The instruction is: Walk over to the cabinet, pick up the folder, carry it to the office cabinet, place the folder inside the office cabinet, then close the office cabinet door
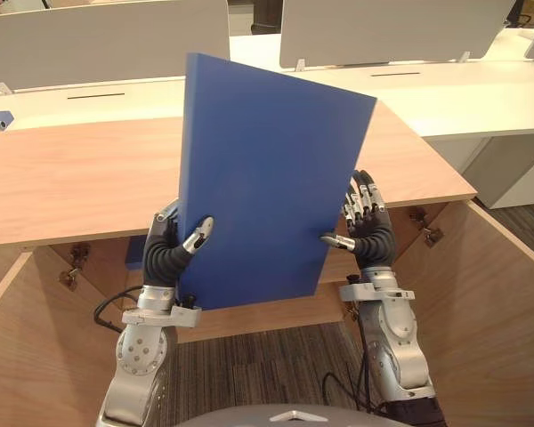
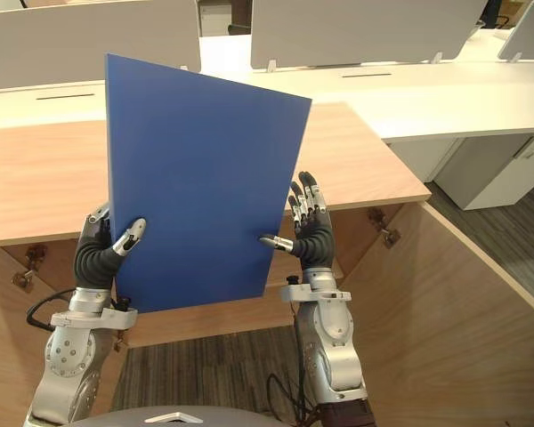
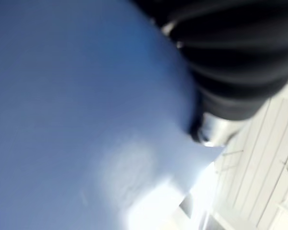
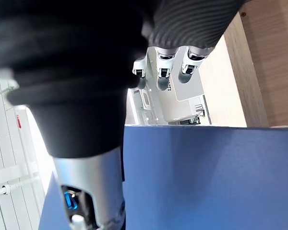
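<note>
A large blue folder (image 1: 267, 178) stands upright, slightly tilted, held up between both hands in front of a wooden cabinet (image 1: 71, 178). My left hand (image 1: 165, 253) grips its lower left edge, thumb across the front face and fingers hidden behind it. At the lower right edge, my right hand (image 1: 369, 236) has its thumb on the front and its fingers pointing up just behind the edge. The folder's blue face (image 4: 206, 177) lies under that thumb in the right wrist view, and the same blue surface (image 3: 62, 96) sits close against the left wrist.
The cabinet's two doors hang open, one at the right (image 1: 489, 302) and one at the left (image 1: 36, 356), with carpet between them. Behind the cabinet top are white desks (image 1: 481, 98) with grey partition screens (image 1: 383, 27). A white drawer unit (image 2: 489, 169) stands at the right.
</note>
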